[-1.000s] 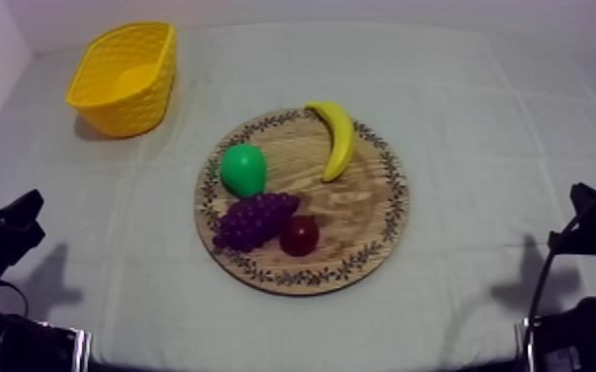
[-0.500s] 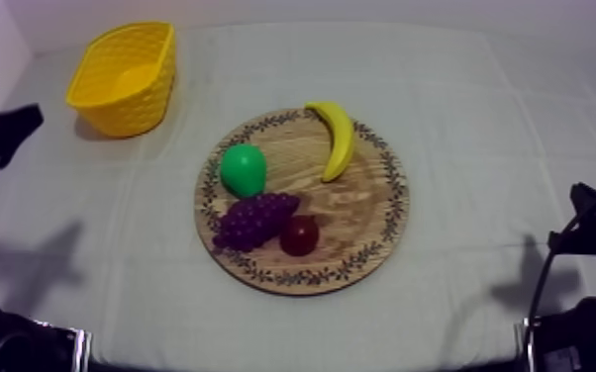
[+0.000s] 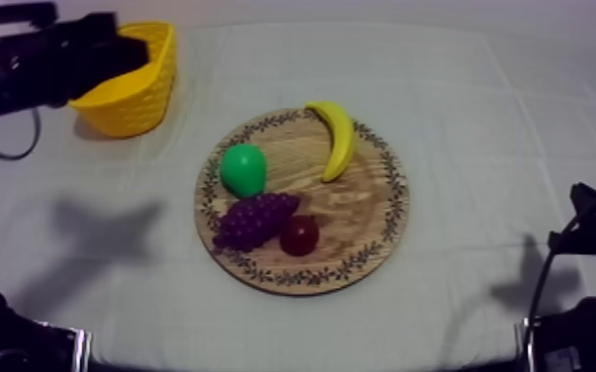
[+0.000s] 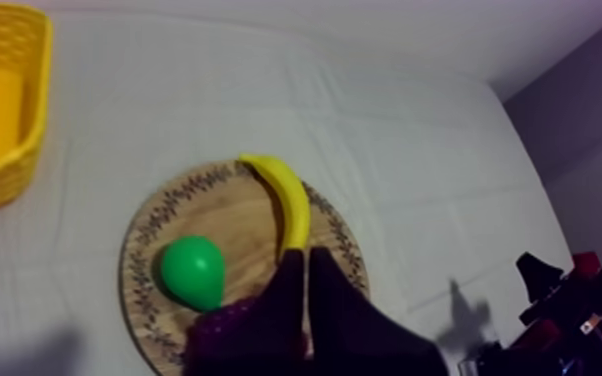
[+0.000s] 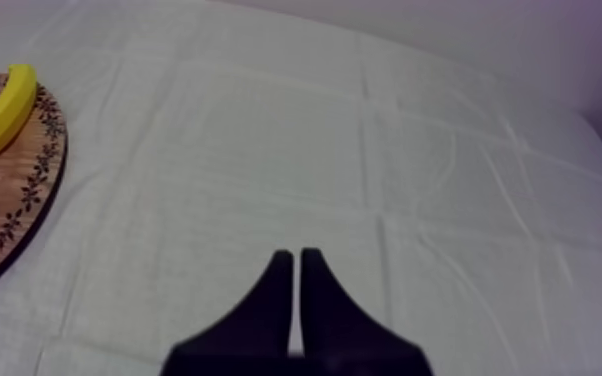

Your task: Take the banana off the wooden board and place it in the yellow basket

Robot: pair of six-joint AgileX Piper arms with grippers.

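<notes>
Four toy fruits lie on the round wooden board [image 3: 359, 213], which sits near the middle of the table's grey-white cloth [image 3: 480, 119]. The banana [image 3: 338, 139] lies on the board's far right part. It is curved, with one end at the board's edge and the other pointing toward the board's middle, apart from the other fruit. The green pear [image 3: 244, 169] stands to its left. The bunch of grapes [image 3: 253, 220] lies just in front of the pear, and the small red fruit [image 3: 300, 235] sits against the grapes' right side. The yellow basket [image 3: 149, 104] stands at the table's far left corner, well apart from the board. My left arm [image 3: 35, 64] comes in at the upper left of the top view, raised above the cloth, with its black front end across the basket's left rim. Its shadow [image 3: 104, 223] falls on the cloth left of the board. The left gripper [image 4: 305, 258] has its two fingers lying together as a narrow wedge and holds nothing. Its wrist view looks down on the board, the banana and the pear, with the basket off to one side. The right gripper [image 5: 296, 258] is likewise closed on nothing, its fingers pressed together over bare cloth, with the board's rim and the banana's end off to its side. My right arm [image 3: 589, 247] sits low at the table's right edge, well away from the board.
</notes>
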